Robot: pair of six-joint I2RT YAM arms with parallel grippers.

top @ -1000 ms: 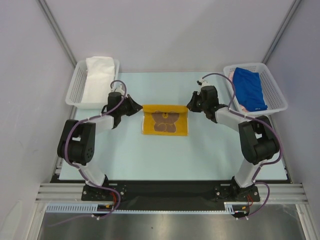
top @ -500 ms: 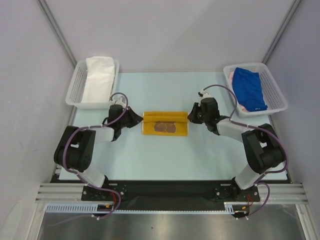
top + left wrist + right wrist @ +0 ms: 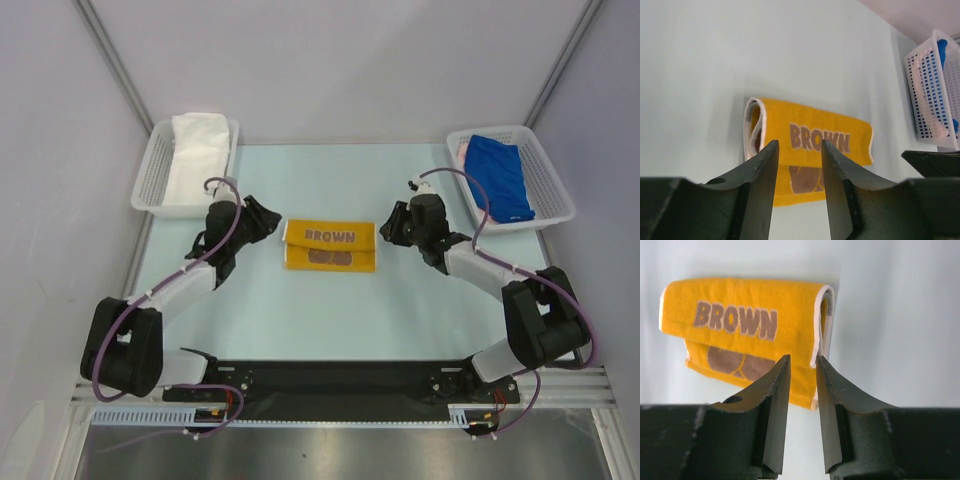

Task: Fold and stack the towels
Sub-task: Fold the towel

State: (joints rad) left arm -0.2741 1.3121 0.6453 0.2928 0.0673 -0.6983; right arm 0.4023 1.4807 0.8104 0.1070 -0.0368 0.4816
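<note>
Currently the upper-left basket [image 3: 146, 190] holds a white towel [image 3: 195, 155], the upper-right basket [image 3: 556, 186] a blue towel [image 3: 500, 176]. Both the left gripper [image 3: 271, 222] and right gripper [image 3: 386, 228] stand partly open, empty, flanking the yellow towel [image 3: 331, 246].

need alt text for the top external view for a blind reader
A folded yellow towel lettered BROWN lies on the pale table between the left gripper and right gripper, both open and empty. The left basket at the far corner holds a white towel; the right basket holds a blue towel.
</note>
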